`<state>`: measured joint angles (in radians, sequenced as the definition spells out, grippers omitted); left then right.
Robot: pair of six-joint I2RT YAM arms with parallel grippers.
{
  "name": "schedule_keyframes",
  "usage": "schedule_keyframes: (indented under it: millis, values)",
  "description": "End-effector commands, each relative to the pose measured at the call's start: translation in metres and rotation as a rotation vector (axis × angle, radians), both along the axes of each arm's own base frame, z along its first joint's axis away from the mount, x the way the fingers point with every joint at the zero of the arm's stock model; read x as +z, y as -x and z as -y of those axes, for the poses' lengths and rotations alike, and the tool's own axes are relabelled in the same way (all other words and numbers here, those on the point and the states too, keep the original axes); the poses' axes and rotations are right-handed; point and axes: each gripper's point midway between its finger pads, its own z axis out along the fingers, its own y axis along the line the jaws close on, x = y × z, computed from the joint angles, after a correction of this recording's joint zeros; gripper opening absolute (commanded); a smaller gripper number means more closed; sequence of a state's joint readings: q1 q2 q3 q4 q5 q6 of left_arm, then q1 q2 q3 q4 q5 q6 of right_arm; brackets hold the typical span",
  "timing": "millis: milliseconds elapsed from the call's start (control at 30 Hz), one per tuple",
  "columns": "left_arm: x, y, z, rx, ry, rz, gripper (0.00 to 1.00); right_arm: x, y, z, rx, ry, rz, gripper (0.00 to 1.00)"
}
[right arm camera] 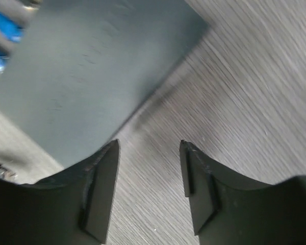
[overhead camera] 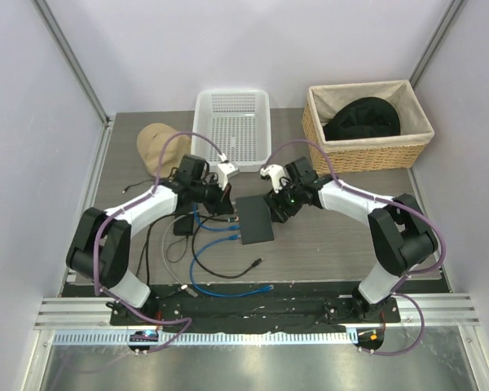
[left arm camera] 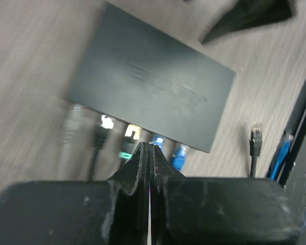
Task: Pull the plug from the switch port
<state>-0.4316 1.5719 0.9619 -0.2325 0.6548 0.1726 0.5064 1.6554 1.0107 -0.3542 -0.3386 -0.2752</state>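
Switch (overhead camera: 255,220), flat matte-black rectangular box, lying flat mid-table on grey wood-grain table (overhead camera: 334,244), between the 2 claws. Along its left long edge, row of sockets holding a pale grey plug (left arm camera: 71,130), a black plug (left arm camera: 98,135) and 2 blue plugs (left arm camera: 179,155). Left claw (left arm camera: 150,148) squeezed together, only a hairline slit between fingers, nothing visibly pinched, tips just in front of the blue plugs. Right claw (right arm camera: 149,148) spread wide, empty, bare table in the gap, one finger by the switch's right edge. Loose blue cables (overhead camera: 216,236) and a loose black connector (left arm camera: 255,135) near the sockets. Farther back, white perforated plastic tray (overhead camera: 232,122), tan cap (overhead camera: 155,147), lined wicker basket (overhead camera: 367,151).
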Motion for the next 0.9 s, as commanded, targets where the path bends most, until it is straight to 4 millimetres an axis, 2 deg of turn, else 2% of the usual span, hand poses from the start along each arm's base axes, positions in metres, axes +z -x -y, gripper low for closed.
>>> schedule_keyframes:
  millis: [0, 100, 200, 500, 867]
  values:
    - [-0.013, 0.015, 0.011, -0.129, -0.053, 0.028, 0.0, 0.011, -0.03, 0.007, -0.135, 0.005, 0.111, 0.56]
    - [-0.016, 0.012, 0.017, -0.148, -0.068, 0.042, 0.0, 0.008, -0.032, 0.005, -0.139, 0.0, 0.103, 0.5]
    - [-0.021, 0.012, 0.022, -0.159, -0.101, 0.041, 0.0, 0.007, -0.035, 0.005, -0.141, 0.003, 0.104, 0.49]
    - [-0.033, 0.008, 0.018, -0.128, -0.19, 0.03, 0.0, 0.022, -0.047, 0.01, -0.243, -0.061, 0.097, 0.49]
    - [-0.046, 0.016, 0.031, -0.207, -0.245, -0.005, 0.0, 0.021, -0.044, 0.011, -0.26, -0.08, 0.078, 0.5]
